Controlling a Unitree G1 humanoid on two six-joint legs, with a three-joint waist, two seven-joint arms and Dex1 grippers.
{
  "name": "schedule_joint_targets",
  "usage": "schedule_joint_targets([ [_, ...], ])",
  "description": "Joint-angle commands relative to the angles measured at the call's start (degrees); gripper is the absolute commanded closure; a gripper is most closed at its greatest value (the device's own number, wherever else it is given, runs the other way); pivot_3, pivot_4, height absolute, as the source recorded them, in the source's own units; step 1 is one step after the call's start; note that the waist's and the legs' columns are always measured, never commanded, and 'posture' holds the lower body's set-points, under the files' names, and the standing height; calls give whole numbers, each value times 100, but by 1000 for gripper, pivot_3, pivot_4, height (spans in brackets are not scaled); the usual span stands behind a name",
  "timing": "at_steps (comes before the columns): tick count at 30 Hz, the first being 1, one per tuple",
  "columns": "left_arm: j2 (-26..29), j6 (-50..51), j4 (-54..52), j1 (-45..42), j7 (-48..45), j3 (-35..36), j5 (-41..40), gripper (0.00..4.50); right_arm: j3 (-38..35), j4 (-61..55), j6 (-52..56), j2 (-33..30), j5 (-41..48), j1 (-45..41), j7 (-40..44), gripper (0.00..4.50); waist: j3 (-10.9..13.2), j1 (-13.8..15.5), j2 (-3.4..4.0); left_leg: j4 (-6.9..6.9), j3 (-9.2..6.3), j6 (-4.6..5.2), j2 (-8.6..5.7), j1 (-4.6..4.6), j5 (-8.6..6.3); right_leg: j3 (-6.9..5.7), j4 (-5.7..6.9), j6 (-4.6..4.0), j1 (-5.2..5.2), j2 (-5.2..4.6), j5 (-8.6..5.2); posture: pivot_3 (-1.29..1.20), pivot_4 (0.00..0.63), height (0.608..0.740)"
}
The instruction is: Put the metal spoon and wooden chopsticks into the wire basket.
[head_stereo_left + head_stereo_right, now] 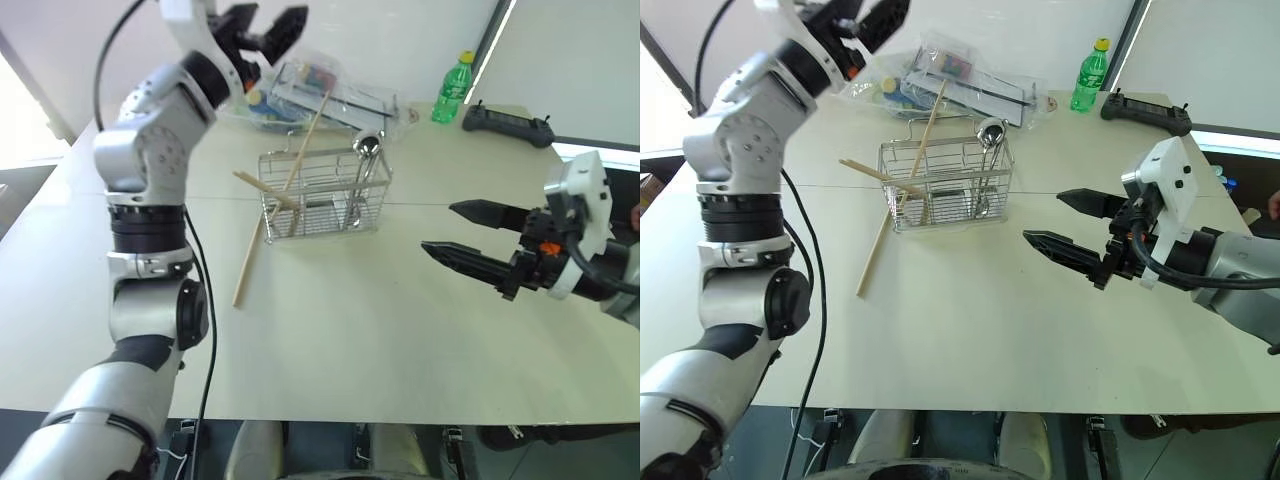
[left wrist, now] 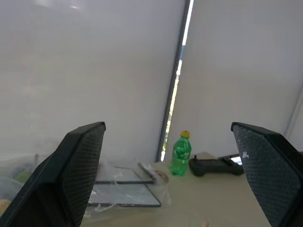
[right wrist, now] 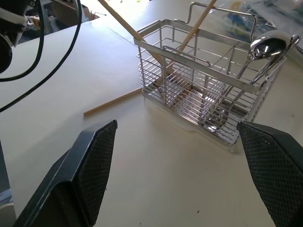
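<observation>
The wire basket [image 1: 325,190] stands on the pale table, left of centre. The metal spoon [image 1: 367,147] stands upright in its right end, bowl up. Two wooden chopsticks rest in the left end: one [image 1: 310,135] leans up toward the back, the other [image 1: 262,187] sticks out to the left. A third chopstick [image 1: 248,265] lies on the table by the basket's left front corner. My left gripper [image 1: 272,25] is open and empty, raised high behind the basket. Held above the table to the basket's right, my right gripper [image 1: 438,227] is open, empty and pointing at the basket.
A clear plastic bag of items [image 1: 330,88] lies behind the basket, under my left gripper. A green bottle [image 1: 452,90] and a black controller [image 1: 507,125] sit at the back right. The table's front edge [image 1: 400,418] is near.
</observation>
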Motion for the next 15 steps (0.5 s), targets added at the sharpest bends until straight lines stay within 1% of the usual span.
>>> schedule_joint_targets([
  [1,627,200,363,-630,261,444,-42,36,-78,-6,-146,-84,-17,-94,62,327,0,-6,1,-2,0,0,0,0,0,0,1,2,-2,1,-2,0,150,675],
  [3,969,498,733,-836,402,487,40,36,-67,18,-146,-80,-20,-102,86,327,-1,-8,3,-6,0,1,1,3,-1,0,3,3,-4,2,-2,0,150,675],
  [6,1602,1169,1474,-967,633,364,349,36,-11,62,-163,-53,-82,-105,142,327,-3,3,7,-9,0,2,0,9,-1,1,5,21,1,1,-14,0,150,675],
  [8,1829,1511,1989,-892,1090,270,697,36,72,72,-176,-10,-84,-153,133,327,-3,16,6,-7,0,2,0,12,-1,1,6,22,3,0,-14,0,150,675],
  [11,1820,2119,2314,-645,1393,33,1016,36,211,112,-189,30,-99,-244,148,327,-2,32,3,-2,-3,2,-1,12,-1,1,7,23,8,-1,-14,0,150,675],
  [13,1727,2413,2245,-522,1388,-37,1055,36,275,133,-196,27,-119,-276,167,327,5,45,-12,1,-7,1,-1,9,-1,-1,6,22,9,-1,-14,0,150,675],
  [15,1552,2921,2036,-296,1388,-152,1057,36,352,176,-193,2,-124,-350,204,327,8,35,-20,4,-9,0,-1,-5,-1,-1,5,21,0,-1,-13,0,150,675],
])
